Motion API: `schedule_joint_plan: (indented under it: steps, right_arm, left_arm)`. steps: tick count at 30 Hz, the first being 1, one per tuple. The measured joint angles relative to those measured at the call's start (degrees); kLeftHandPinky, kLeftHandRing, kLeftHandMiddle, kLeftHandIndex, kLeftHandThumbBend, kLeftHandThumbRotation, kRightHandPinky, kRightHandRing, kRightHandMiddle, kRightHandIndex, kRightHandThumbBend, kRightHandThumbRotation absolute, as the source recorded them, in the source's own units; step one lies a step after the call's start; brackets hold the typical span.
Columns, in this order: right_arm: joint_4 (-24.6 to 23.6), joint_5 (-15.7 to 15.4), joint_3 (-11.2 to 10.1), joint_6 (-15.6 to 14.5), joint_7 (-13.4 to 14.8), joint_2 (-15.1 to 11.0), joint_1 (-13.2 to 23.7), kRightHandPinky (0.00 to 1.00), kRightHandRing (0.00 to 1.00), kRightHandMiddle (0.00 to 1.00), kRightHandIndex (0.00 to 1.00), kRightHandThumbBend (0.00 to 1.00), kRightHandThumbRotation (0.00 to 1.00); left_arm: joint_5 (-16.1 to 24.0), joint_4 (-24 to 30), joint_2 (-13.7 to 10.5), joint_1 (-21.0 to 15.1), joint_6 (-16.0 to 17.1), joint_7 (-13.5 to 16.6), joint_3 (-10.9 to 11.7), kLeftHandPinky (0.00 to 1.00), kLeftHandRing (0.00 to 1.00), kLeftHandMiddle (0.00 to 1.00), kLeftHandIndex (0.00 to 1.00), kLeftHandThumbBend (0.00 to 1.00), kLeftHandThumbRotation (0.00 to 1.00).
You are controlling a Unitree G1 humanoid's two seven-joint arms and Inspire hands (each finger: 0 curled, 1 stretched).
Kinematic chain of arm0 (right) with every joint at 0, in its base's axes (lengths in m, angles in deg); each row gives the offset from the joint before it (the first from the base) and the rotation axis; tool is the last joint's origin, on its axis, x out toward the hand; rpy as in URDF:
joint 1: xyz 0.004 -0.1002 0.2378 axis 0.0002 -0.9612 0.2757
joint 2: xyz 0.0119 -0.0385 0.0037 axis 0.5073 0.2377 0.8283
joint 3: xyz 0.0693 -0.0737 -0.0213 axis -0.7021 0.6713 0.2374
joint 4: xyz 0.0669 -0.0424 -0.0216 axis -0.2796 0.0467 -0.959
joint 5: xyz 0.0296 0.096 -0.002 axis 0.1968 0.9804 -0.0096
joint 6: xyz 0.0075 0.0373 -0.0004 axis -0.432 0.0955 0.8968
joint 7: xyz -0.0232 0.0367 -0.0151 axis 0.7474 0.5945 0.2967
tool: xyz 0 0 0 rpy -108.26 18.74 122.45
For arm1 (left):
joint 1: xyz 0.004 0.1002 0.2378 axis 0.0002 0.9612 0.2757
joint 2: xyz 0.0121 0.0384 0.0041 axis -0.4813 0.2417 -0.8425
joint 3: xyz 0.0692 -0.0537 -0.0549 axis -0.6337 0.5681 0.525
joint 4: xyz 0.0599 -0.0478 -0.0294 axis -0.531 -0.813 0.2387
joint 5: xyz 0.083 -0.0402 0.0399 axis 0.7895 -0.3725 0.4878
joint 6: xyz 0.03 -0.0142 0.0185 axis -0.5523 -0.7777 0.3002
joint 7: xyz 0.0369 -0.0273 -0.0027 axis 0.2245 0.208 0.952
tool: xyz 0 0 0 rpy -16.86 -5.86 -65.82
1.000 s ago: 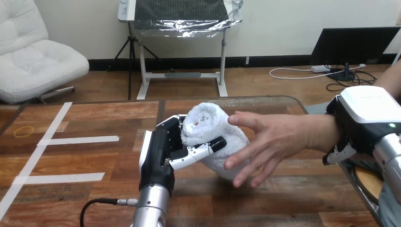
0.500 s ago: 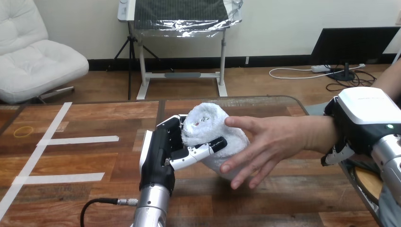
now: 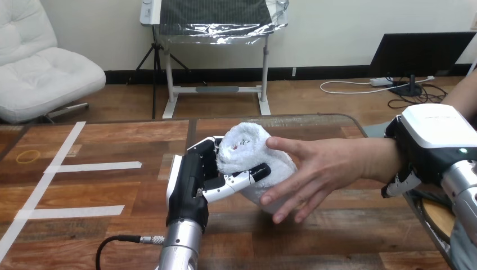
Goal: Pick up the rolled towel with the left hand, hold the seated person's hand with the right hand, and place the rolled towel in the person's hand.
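Observation:
The white rolled towel is held tilted above the wooden table in my left hand, whose fingers and thumb curl round its upper left part. The person's hand reaches in from the right, open with fingers spread. Its thumb and palm rest against the towel's right side. My right hand sits on the person's wrist at the far right, and its fingers curl in under that wrist.
White tape strips and a small yellow ring mark lie on the table's left part. A black cable loops beside my left forearm. The table's right edge runs below the person's wrist.
The person's hand, with my right hand on its wrist, has moved a little left and closed up against the towel. My left hand and the towel have stayed put.

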Motion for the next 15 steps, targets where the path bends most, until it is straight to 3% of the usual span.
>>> schedule_joint_plan:
  steps: [15]
  right_arm:
    - [0.4, -0.8, 0.0, 0.6, 0.0, 0.3, 0.0, 0.1, 0.16, 0.24, 0.3, 0.77, 0.0]
  left_arm:
    - [0.4, 0.1, 0.0, -0.1, -0.2, 0.1, -0.1, 0.49, 0.47, 0.46, 0.5, 0.66, 0.0]
